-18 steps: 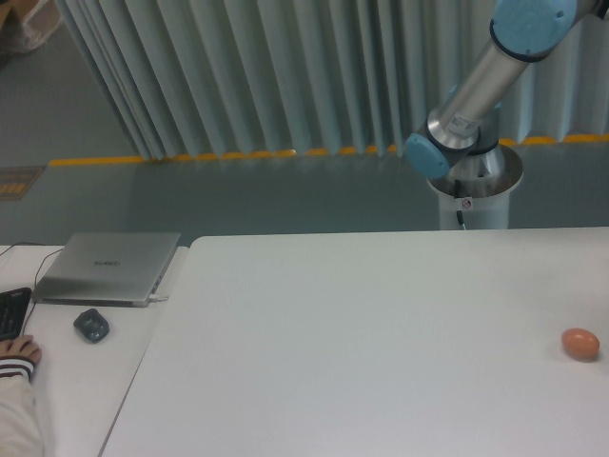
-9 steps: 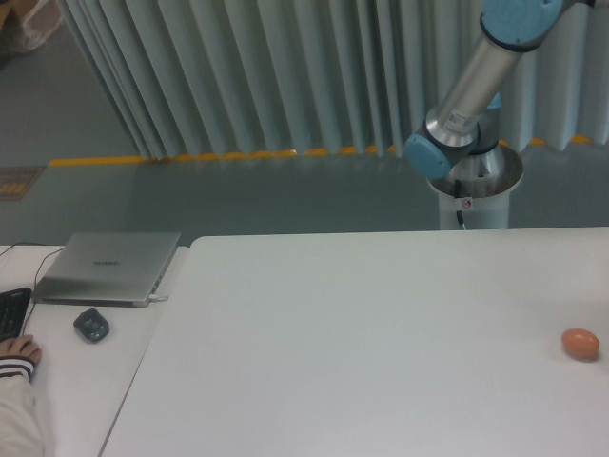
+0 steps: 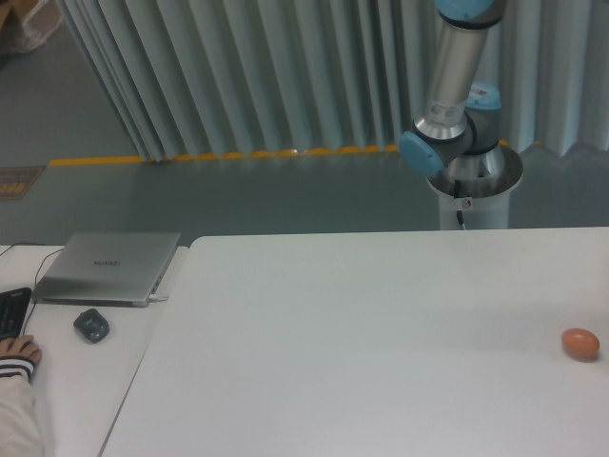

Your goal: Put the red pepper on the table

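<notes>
A: Item one, the red pepper. Location?

B: None can be recorded. The red pepper is not seen anywhere in the camera view; neither on the table [image 3: 362, 333] nor on the side desk [image 3: 71, 381].

A: The table itself?

B: Entered as a large white matte top, filling the lower centre and right of the view. One object is carried on it: a small orange-brown egg-shaped object [image 3: 580, 343], lying near the right edge, well apart from everything else.

A: The gripper?

B: Out of view. Only the arm [image 3: 455, 86] is shown: a silver tube with pale blue joint caps, rising almost upright from a round silver pedestal [image 3: 474, 190] behind the table's far edge and cut off by the top of the picture. Whether the claw is spread, pressed together or pinching anything cannot be told.

A: Remaining entries?

B: On the narrower white desk at left: a closed grey laptop [image 3: 109, 268], a dark mouse [image 3: 91, 326] just in front of it, and the corner of a black keyboard [image 3: 12, 311] at the left edge. A person's hand [image 3: 17, 354] is rested on the desk below the keyboard, with a pale sleeve [image 3: 19, 419] beneath it. Behind all of this, a grey floor with a yellow line [image 3: 219, 155] and a pleated pale curtain [image 3: 266, 67] are listed.
</notes>
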